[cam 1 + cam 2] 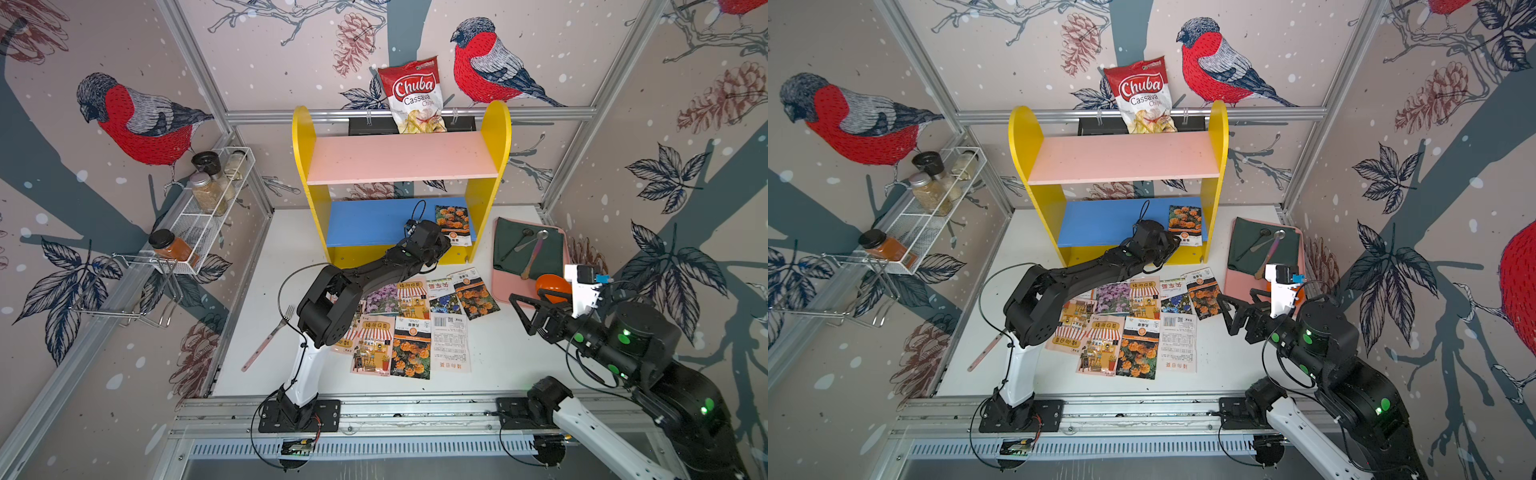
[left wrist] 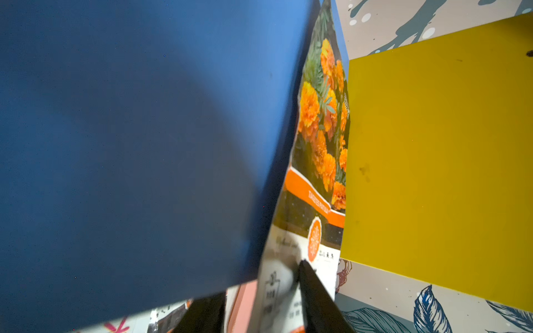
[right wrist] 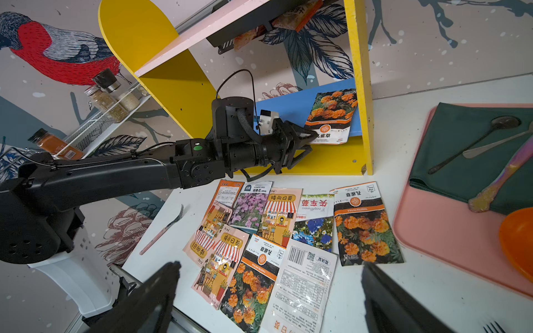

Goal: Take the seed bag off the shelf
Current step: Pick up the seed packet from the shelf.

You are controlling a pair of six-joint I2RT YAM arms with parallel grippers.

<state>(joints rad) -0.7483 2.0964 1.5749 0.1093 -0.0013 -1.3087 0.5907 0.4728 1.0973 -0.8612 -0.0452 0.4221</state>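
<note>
Shelf (image 1: pixel 399 160): its blue lower board (image 1: pixel 365 222) carries the seed bag (image 1: pixel 453 220) at the end beside the yellow side panel (image 1: pixel 484 195), front edge overhanging. Left gripper (image 3: pixel 313 141): jaws apart astride that edge, one finger (image 2: pixel 314 288) on the bag's face. Right gripper (image 1: pixel 521 316): spread wide, near the pink tray (image 1: pixel 505 286).

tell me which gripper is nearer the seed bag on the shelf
Left. The left gripper is at the front edge of the seed bag on the blue board, jaws apart around its corner. The right gripper hangs open by the pink tray, well clear.
</note>
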